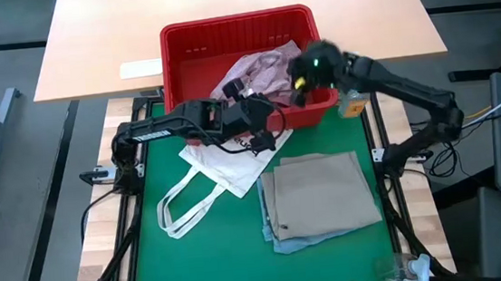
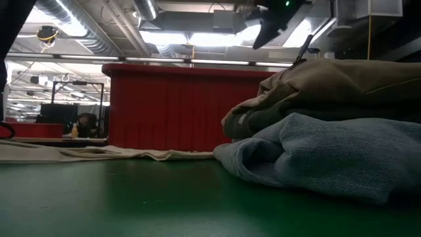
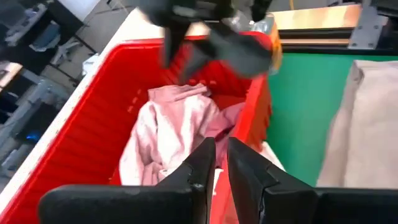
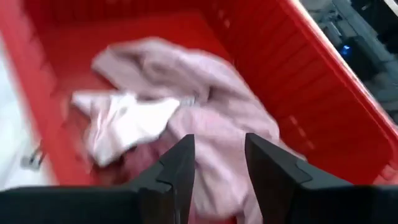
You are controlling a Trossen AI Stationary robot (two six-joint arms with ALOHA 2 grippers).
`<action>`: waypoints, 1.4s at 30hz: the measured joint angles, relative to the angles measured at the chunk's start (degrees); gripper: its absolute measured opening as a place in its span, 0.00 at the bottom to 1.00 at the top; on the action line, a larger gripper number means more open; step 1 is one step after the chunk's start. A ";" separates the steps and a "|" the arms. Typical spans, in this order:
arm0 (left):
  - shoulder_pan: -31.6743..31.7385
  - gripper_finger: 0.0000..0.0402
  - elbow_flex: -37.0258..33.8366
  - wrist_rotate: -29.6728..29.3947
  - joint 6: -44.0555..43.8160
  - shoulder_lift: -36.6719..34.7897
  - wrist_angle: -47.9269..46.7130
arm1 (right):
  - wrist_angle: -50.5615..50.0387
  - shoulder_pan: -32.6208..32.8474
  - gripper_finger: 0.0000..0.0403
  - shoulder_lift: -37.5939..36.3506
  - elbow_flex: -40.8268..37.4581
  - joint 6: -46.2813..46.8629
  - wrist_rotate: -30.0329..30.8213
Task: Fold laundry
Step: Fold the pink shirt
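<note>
Laundry, mottled pink garment [image 1: 258,72]: being kept inside the red basket [image 1: 189,41], crumpled, with a paler whitish fold [image 4: 127,118] lying across it. Beige-khaki garment [image 1: 323,191]: being stored folded flat on the green mat [image 1: 215,257], stacked on a light blue piece [image 2: 335,155] whose edge is showing beneath it. White tote bag [image 1: 221,172]: being left spread on the mat beside the stack, its loop handles trailing toward the near edge.

Right gripper [image 4: 216,155]: being held above the pink garment inside the basket; fingers are standing apart with a clear gap, nothing pinched between them.

Left gripper [image 3: 221,163]: being held at the basket's near wall, over the tote bag; fingers are being kept almost together, a narrow slit between them, with nothing seen caught there.
</note>
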 joint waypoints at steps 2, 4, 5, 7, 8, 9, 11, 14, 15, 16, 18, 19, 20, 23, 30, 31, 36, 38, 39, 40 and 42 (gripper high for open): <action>0.08 0.10 0.00 0.77 0.02 0.00 -0.02 | 4.02 -4.92 0.35 0.50 -0.74 -0.07 -5.28; 0.08 0.10 -0.01 1.77 -0.03 0.10 -0.01 | 8.08 -8.49 0.35 1.51 -1.25 0.56 -7.59; 0.08 0.10 0.00 2.60 -0.33 0.13 0.00 | 9.48 -10.24 0.35 2.25 -1.26 1.38 -8.14; 0.08 0.10 -0.01 4.04 -1.61 0.23 -0.01 | 11.63 -13.07 0.35 3.77 -1.32 3.93 -8.19; 0.08 0.10 -0.01 4.73 -2.42 0.29 -0.01 | 12.90 -14.27 0.35 4.73 -1.33 5.47 -8.17; 0.06 0.10 -0.02 5.13 -3.13 0.33 -0.02 | 14.17 -15.27 0.35 5.75 -1.33 7.05 -8.17; 0.06 0.10 -0.02 5.43 -4.41 0.33 0.00 | 15.96 -17.04 0.35 8.00 -1.33 9.97 -8.17; -0.17 0.10 0.00 5.42 -5.42 0.33 0.04 | 18.71 -18.61 0.35 11.76 -1.33 13.40 -8.16; -0.21 0.10 -0.01 5.46 -5.65 0.33 0.04 | 19.39 -18.88 0.35 12.98 -1.33 14.02 -8.16; -0.22 0.10 -0.02 5.53 -5.80 0.33 0.04 | 19.95 -19.19 0.35 14.31 -1.35 14.76 -8.12; -0.27 0.10 -0.01 5.59 -6.00 0.33 0.09 | 21.51 -19.31 0.35 16.78 -1.37 16.68 -7.50; -0.27 0.10 -0.01 5.82 -6.01 0.33 0.12 | 22.04 -19.31 0.35 17.96 -1.37 18.02 -6.55; -0.24 0.10 0.00 6.08 -6.01 0.33 0.17 | 22.71 -19.31 0.35 19.14 -1.39 19.24 -5.38; -0.24 0.10 -0.02 6.19 -6.05 0.33 0.17 | 24.60 -19.23 0.35 22.01 -1.39 21.40 -1.78; -0.24 0.10 -0.02 6.17 -6.16 0.33 0.22 | 28.00 -19.23 0.35 26.37 -1.39 24.39 0.27; -0.24 0.10 -0.01 6.17 -6.16 0.33 0.23 | 28.44 -19.23 0.35 26.68 -1.39 24.43 0.29; -0.24 0.10 -0.01 6.17 -6.12 0.33 0.22 | 29.78 -19.20 0.35 28.07 -1.39 26.99 0.92; -0.24 0.10 -0.02 6.17 -6.12 0.33 0.24 | 29.86 -19.20 0.35 28.84 -1.39 27.44 1.22; -0.24 0.10 0.00 6.15 -6.14 0.33 0.24 | 29.92 -19.20 0.35 29.30 -1.39 27.48 1.36; -0.24 0.10 -0.02 6.15 -6.13 0.33 0.23 | 29.87 -19.20 0.35 29.81 -1.39 27.48 1.35; -0.24 0.10 -0.02 6.15 -6.13 0.33 0.22 | 30.14 -19.20 0.35 30.86 -1.39 27.50 1.29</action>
